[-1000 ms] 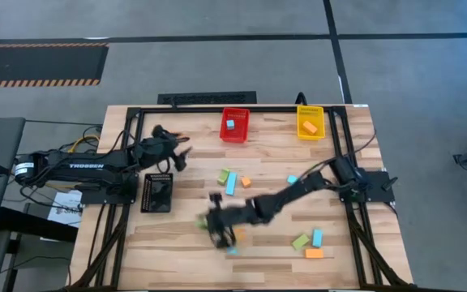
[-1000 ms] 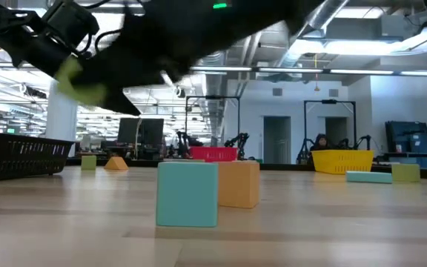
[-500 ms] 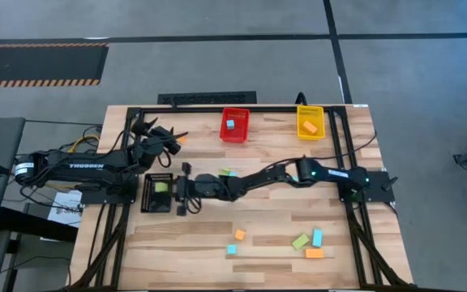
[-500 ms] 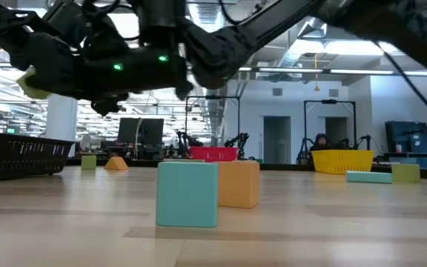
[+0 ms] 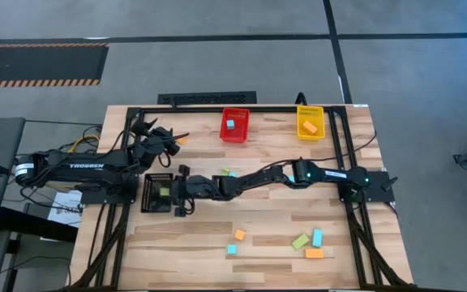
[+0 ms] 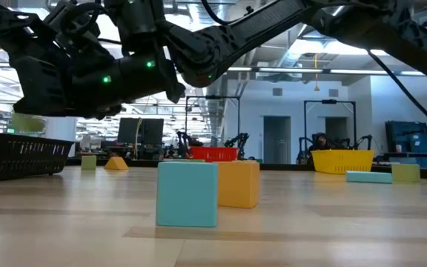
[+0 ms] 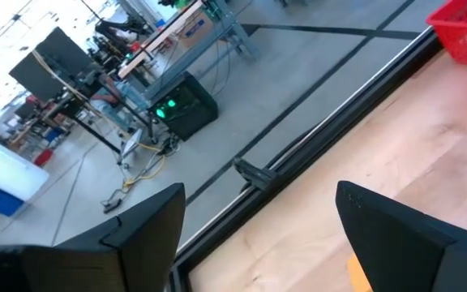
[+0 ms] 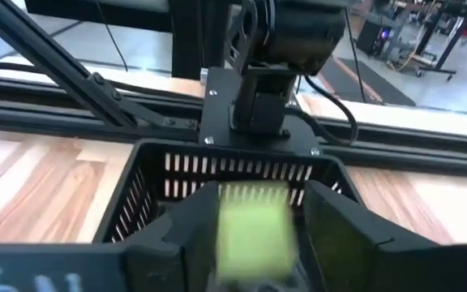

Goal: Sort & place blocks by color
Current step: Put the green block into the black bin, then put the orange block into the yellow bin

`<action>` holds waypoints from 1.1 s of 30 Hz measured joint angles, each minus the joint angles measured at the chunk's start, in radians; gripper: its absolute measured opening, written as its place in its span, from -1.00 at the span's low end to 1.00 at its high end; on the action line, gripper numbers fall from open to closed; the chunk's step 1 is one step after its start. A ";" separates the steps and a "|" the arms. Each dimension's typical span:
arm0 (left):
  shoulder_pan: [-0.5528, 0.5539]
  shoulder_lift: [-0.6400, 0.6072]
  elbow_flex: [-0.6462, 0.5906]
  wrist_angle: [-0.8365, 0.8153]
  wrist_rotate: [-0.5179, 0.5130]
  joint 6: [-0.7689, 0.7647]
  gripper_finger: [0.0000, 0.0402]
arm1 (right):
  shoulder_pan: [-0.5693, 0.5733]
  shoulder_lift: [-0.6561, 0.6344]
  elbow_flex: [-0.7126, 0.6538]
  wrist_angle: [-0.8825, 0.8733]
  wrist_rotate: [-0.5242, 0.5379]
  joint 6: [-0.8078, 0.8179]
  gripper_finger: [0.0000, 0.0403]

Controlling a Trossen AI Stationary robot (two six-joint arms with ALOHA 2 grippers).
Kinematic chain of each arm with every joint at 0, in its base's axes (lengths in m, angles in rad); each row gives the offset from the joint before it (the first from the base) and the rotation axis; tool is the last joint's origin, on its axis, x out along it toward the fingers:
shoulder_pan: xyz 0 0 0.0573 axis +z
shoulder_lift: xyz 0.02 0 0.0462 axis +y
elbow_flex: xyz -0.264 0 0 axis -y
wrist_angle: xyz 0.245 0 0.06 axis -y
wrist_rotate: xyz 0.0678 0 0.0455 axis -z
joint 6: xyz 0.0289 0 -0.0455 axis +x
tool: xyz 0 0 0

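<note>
Wooden slatted table under an open lab hall; red bin (image 5: pixel 234 126) and yellow bin (image 5: pixel 310 122) sit along the 12 o'clock edge, black bin (image 5: pixel 157 193) at about 9 o'clock of the table centre.

Right gripper (image 5: pixel 178 192) reaches across to the black bin's 3 o'clock rim. Right wrist view: fingers (image 8: pixel 335 223) spread apart, lime green block (image 8: pixel 251 227) between them and blurred, above the bin's mesh interior. Contact cannot be told; it looks released or about to be.

Left gripper (image 5: pixel 169 143) waits at 12 o'clock of the black bin, jaws apart, nothing between them.

Risks, as judged:
- Block sits toward the bin's near wall; it could clip the rim and bounce out onto the table.
- Fingers hang low at the rim; pulling back could nudge the bin.

Remaining blocks: light blue cube (image 5: pixel 231 250) and orange cube (image 5: pixel 239 234) near 6 o'clock, touching or nearly so in the low view. A green, blue and orange cluster (image 5: pixel 309 242) lies at 5 o'clock. Small, solid, matte, hard-edged.
</note>
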 joint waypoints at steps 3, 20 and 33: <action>0.000 0.000 0.000 0.000 0.002 -0.001 0.53 | -0.006 0.000 0.000 -0.014 -0.001 0.061 0.19; 0.000 0.000 0.000 -0.004 0.072 0.008 0.53 | 0.047 -0.369 0.001 -1.046 -0.002 0.092 0.40; -0.003 0.000 0.000 0.123 1.158 -0.123 0.53 | 0.120 -0.686 -0.430 -1.616 0.044 0.341 0.40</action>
